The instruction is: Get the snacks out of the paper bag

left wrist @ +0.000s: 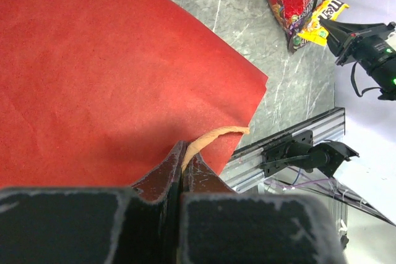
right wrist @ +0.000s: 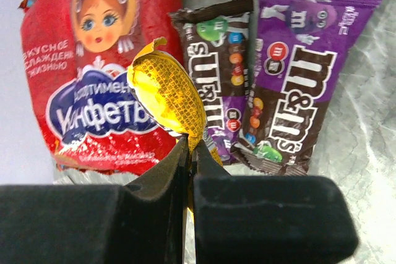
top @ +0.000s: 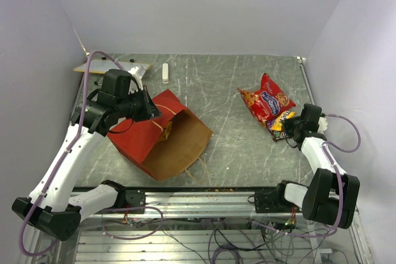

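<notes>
The red paper bag lies on its side at left centre, its brown kraft mouth facing the near edge. My left gripper is shut on the bag's tan string handle, above the red paper. The red snack bag with a blue logo lies at the right, small packets beside it. My right gripper is shut on a yellow candy wrapper, held over the red bag, a dark brown packet and a purple packet.
A white stick-shaped object and a tan board with a silvery item lie at the far left edge. The aluminium rail runs along the near edge. Grey walls close in both sides.
</notes>
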Robot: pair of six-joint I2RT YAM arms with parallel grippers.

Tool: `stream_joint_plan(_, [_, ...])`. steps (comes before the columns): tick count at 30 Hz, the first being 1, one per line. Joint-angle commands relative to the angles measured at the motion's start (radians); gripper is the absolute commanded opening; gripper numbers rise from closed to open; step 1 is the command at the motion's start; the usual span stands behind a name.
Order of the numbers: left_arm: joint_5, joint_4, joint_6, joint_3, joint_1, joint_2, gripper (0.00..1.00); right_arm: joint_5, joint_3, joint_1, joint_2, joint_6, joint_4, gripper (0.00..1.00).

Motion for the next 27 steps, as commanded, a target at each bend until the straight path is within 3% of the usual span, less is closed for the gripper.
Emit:
stream_joint_plan(1, [0.023,-0.015,0.033,0.045,0.005,-0.001,0.07,-0.019,-0.029,-0.038,0.02,0.122,0.118,0.0])
stream_joint_plan(8, [0.016,-0.025,0.043,0.052,0.006,-0.006,0.07,0.008,-0.139,-0.056,-0.019,0.192,0.18,0.0])
stream_joint_plan(11, [0.028,-0.021,0.043,0.048,0.006,-0.001,0.07,0.021,-0.149,-0.058,-0.016,0.173,0.145,0.22])
stream_joint_plan(13, [0.036,-0.019,0.04,0.046,0.005,0.0,0.07,0.029,-0.133,-0.058,-0.026,0.102,0.099,0.4])
stream_joint_plan(15, [0.038,-0.017,0.038,0.042,0.005,-0.004,0.07,0.065,-0.109,-0.058,-0.046,0.022,0.016,0.52])
stream_joint_plan(22, [0.067,0.005,0.017,0.017,0.005,-0.019,0.07,0.196,-0.013,-0.044,-0.136,-0.135,-0.258,0.65])
stream_joint_plan(27, [0.093,0.022,0.008,-0.003,0.005,-0.025,0.07,0.085,-0.003,-0.024,-0.179,-0.23,-0.269,0.66])
